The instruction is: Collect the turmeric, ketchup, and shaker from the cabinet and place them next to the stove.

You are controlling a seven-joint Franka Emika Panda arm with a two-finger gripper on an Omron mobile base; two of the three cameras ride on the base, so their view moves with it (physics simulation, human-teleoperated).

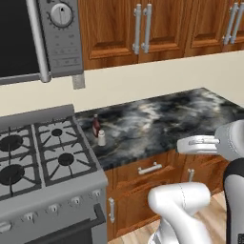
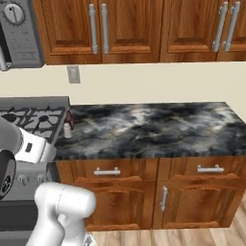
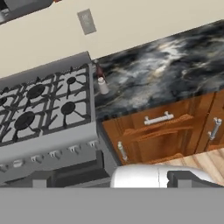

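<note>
The slim dark ketchup [image 1: 96, 125] [image 2: 69, 119] [image 3: 99, 70] stands upright on the black marble counter, right beside the stove [image 1: 43, 152] [image 2: 33, 117] [image 3: 43, 100]. Just in front of it stands the small white shaker [image 1: 101, 138] [image 2: 67, 130] [image 3: 103, 85]. The turmeric is out of view. The doors of the brown wall cabinet [image 1: 114, 28] [image 2: 96, 29] are shut. My gripper [image 1: 180, 144] hangs in front of the counter edge, well right of both containers, open and with nothing in it.
A grey microwave [image 1: 57, 33] with a dial hangs above the stove. A wall outlet [image 1: 78, 81] sits on the cream backsplash. The marble counter [image 1: 162, 119] stretches right. Wooden drawers [image 1: 150, 169] and doors lie below, with wood floor in front.
</note>
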